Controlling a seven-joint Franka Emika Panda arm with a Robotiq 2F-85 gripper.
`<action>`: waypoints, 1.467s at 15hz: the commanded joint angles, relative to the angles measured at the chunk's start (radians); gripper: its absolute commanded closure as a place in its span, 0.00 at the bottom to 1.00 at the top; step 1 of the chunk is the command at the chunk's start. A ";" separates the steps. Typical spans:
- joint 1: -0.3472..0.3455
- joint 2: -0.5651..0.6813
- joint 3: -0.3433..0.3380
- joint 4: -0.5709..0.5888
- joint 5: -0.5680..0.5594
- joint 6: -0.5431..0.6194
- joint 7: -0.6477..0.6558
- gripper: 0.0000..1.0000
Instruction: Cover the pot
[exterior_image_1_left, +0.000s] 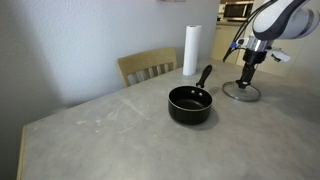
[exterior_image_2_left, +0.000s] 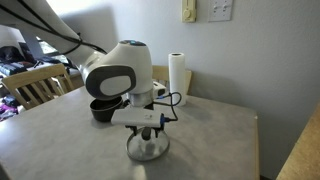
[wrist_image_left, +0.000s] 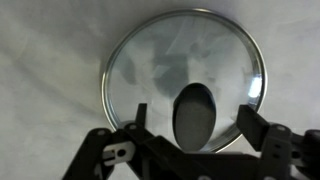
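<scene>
The pot (exterior_image_1_left: 190, 104) is seen upright and uncovered near the middle of the table (exterior_image_1_left: 100, 135). Its long handle (exterior_image_1_left: 205, 75) is angled away toward the wall. Past the handle's end, a paper towel roll (exterior_image_1_left: 191, 50) is set upright near the table's back edge. A wooden chair (exterior_image_1_left: 148, 67) is drawn up behind that edge, on the side of the pot away from the arm (exterior_image_1_left: 280, 20).

The lid (exterior_image_1_left: 241, 92) is laid flat on the table to one side of the pot, apart from it. The gripper (exterior_image_1_left: 246, 79) is held straight above the lid. In the wrist view the fingers (wrist_image_left: 140, 118) are spread wide on either side of the knob (wrist_image_left: 193, 115), with a gap left on both sides, so nothing is grasped.

Only bare tabletop is seen between the pot and the lid in an exterior view. The handle is angled beside that stretch, not across it, and the roll is set farther back than both. In an exterior view part of the pot (exterior_image_2_left: 100, 108) is hidden by the bulky wrist housing (exterior_image_2_left: 118, 72), and most of its body is shown.

Wide bare surface is left in front of the pot and on its side away from the lid. Beyond the lid, the table's edge (exterior_image_2_left: 255, 125) is found with some bare surface between. Two wall plates (exterior_image_2_left: 220, 10) are fixed high on the wall above the roll.
</scene>
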 joint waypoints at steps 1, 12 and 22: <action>0.002 0.025 -0.001 0.029 -0.008 -0.017 0.023 0.40; 0.022 0.009 -0.012 0.028 -0.025 -0.013 0.095 0.85; 0.053 -0.126 -0.032 -0.001 -0.099 -0.028 0.216 0.85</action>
